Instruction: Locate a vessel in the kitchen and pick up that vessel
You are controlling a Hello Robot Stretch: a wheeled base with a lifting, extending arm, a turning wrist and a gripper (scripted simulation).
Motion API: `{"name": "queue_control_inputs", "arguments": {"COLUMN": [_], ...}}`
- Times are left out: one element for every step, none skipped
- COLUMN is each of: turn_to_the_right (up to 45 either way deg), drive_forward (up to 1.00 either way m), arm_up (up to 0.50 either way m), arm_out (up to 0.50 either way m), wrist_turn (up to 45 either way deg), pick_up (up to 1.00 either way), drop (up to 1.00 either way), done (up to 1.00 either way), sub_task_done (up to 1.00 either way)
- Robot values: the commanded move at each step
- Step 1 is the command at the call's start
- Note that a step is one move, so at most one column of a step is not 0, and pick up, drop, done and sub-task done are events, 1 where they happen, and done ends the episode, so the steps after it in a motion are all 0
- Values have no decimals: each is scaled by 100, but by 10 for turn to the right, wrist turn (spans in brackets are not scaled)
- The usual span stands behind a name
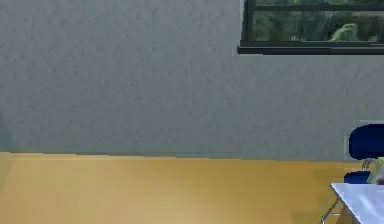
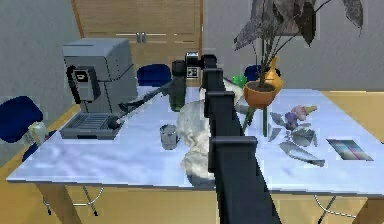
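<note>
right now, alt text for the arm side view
A dark square robot arm stretches over a white tabletop, a small grey cup just left of it. A boxy grey coffee machine stands farther left, an orange-potted plant to the right.

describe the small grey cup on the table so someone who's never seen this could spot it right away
Find the pale table with the big grey coffee machine at the arm side view's left. Between that machine and the dark arm stands a small grey cup, near the table's middle. It is short and plain, far smaller than the machine and the orange plant pot.
</note>
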Motion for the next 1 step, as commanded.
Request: {"name": "queue_control_inputs", "arguments": {"turn_to_the_right": [0], "drive_forward": [0], "arm_up": [0], "arm_out": [0], "wrist_turn": [450], "pick_up": [0], "drop": [0], "done": [0], "sub_task_done": [0]}}
